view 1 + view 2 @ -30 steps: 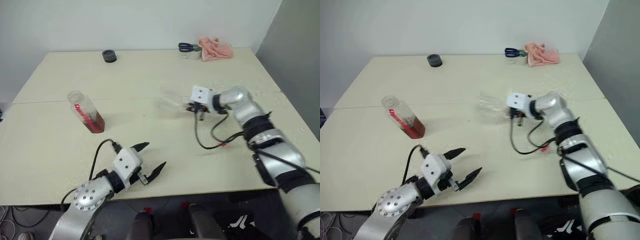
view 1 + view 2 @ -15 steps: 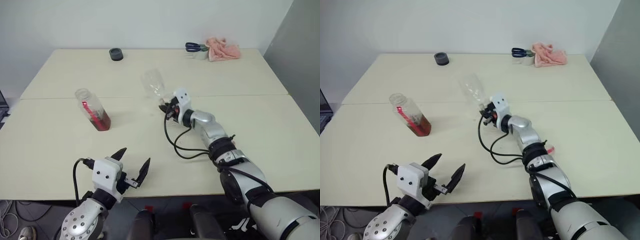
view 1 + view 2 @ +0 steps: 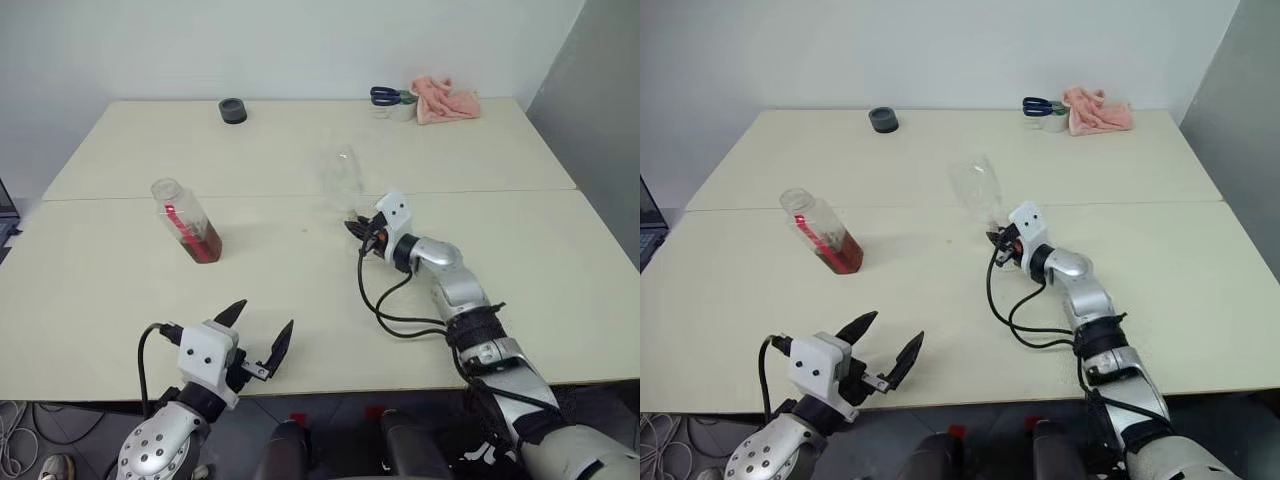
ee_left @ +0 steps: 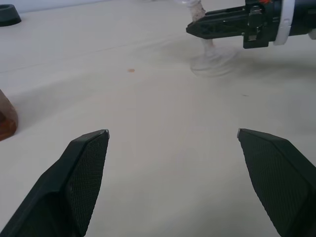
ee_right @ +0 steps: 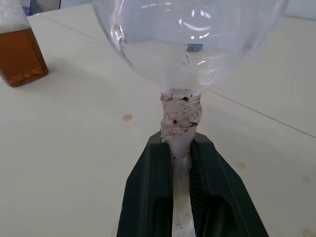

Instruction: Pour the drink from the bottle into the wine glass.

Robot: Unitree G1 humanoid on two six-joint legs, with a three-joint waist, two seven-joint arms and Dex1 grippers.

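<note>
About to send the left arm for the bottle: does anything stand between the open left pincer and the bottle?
Nothing visible does. Bare table lies between the left pincer and the bottle. The wine glass, held at its stem by the right pincer, stands off to the side of that path.

The glass (image 5: 190, 49) is cut off by the frame's upper edge in the right wrist view, its rim out of sight, while the right gripper's fingers (image 5: 148, 197) cover the lower stem and hide the foot. In the left wrist view the bottle (image 4: 6, 121) shows as a brown corner at the frame's edge, and the glass bowl is cropped above the stem. At the table's far edge, scissors (image 3: 383, 95) lie on a small round object (image 3: 395, 108) too small to identify, beside a pink cloth (image 3: 443, 98).
</note>
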